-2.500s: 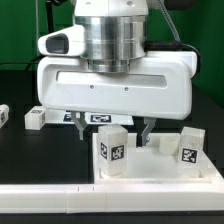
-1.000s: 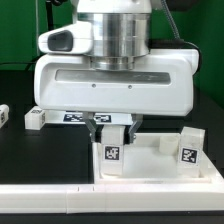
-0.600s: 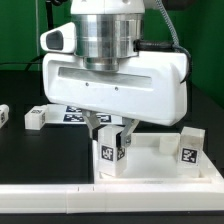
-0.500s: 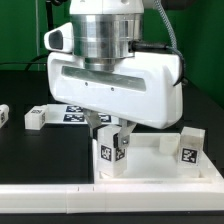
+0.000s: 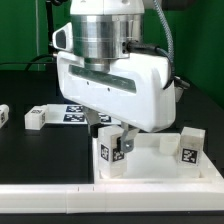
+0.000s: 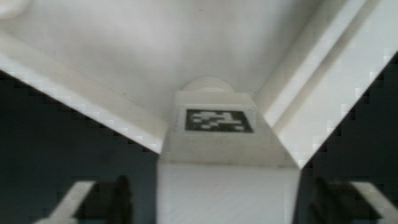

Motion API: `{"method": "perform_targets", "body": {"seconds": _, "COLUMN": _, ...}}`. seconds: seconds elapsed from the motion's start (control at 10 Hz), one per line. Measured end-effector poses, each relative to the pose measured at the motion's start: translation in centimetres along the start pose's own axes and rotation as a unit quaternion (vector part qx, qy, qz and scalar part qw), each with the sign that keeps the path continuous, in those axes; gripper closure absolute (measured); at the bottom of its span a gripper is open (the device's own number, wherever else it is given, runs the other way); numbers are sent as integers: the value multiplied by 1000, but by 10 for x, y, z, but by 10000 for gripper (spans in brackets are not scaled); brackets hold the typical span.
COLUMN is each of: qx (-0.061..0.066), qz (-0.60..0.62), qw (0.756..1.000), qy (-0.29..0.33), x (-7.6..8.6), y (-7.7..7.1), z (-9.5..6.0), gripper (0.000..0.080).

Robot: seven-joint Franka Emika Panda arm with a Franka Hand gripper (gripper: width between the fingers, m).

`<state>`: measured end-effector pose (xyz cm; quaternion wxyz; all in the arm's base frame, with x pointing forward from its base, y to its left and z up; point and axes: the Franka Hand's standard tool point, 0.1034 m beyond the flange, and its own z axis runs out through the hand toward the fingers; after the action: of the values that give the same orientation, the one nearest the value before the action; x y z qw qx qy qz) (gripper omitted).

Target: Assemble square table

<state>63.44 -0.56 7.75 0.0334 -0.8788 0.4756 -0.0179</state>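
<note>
i see gripper point(image 6: 228, 203) closed, gripping short white tagged plastic block leg point(image 5: 111, 152); leg upright, between the fingers, in white square tray-like tabletop point(image 5: 165, 174) corner.

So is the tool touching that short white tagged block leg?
Touching. The wrist view shows the short white tagged block leg held between both fingers of the tool.

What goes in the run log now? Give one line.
pincer: closed, gripping leg | leg: upright in corner of tabletop | second leg: upright, the exterior view's right
</note>
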Motion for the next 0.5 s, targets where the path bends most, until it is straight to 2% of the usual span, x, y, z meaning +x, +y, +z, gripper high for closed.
{"method": "perform_targets", "body": {"seconds": 0.1, "qx": 2, "qz": -27, "qw": 1000, "qy": 0, "x": -5, "y": -3, "z": 1, "gripper": 190}}
{"method": "perform_targets", "body": {"seconds": 0.2, "qx": -3, "qz": -91, "qw": 996, "qy": 3, "x": -10, "y": -7, "z": 1, "gripper": 161}}
{"method": "perform_targets", "body": {"seconds": 0.5, "qx": -4, "qz": -225, "qw": 974, "qy": 3, "x": -10, "y": -6, "z": 1, "gripper": 151}}
